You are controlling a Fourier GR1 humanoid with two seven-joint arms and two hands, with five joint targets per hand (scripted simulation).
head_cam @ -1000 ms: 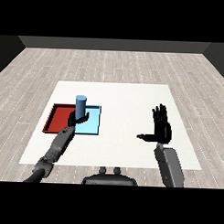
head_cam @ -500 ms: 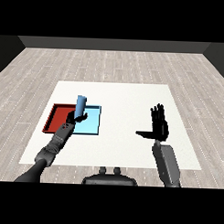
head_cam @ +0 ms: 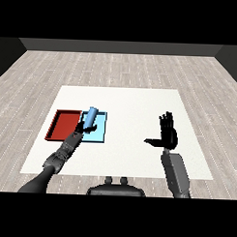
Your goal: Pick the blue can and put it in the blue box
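The blue can [head_cam: 90,117] is tilted, its top leaning right, over the left part of the light blue tray [head_cam: 98,134]. My left hand [head_cam: 80,130] is at the can's lower end, with fingers curled round it. Whether the can's base touches the tray floor is hidden by the hand. My right hand [head_cam: 168,135] hovers over the table at the right, far from the can. It is open, fingers straight up and thumb pointing left.
The red tray [head_cam: 64,126] lies directly left of the blue tray, under my left forearm's line. The white table [head_cam: 130,104] stretches between the trays and the right hand.
The can was held upright above the border between the trays one second ago and now leans right. My left hand shifted slightly at its base. The right hand barely moved.
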